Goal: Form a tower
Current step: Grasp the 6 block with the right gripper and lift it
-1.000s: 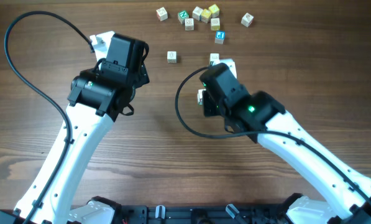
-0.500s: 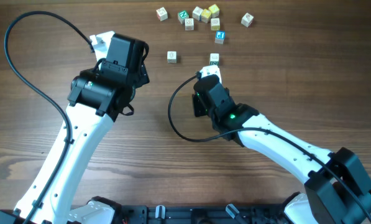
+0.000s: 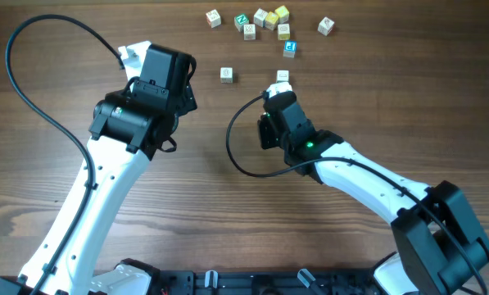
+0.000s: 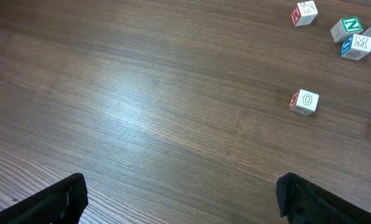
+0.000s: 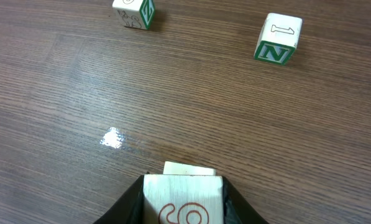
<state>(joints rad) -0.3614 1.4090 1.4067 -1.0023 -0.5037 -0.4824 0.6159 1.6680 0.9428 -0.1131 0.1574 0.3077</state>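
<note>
The wooden table (image 3: 228, 205) carries both arms. The left gripper (image 4: 180, 186) has its two fingers spread as wide as they go, and between them there is only bare wood; it holds nothing. Far ahead of these fingers, toward the right one, a loose cube with a letter O (image 4: 305, 101) lies alone.

The right gripper (image 5: 184, 190) has its fingers closed partway on the tower (image 5: 185, 211). A whitish cube with a red mark sits clamped between the two fingers, touching both. Just past the fingertips, the pale edge of a second cube shows against the first. How many cubes the column has I cannot tell.

Ahead of the right fingers and well apart from them, a cube with a green N (image 5: 277, 38) stands on the right side and another green-marked cube (image 5: 135, 11) on the left.
</note>
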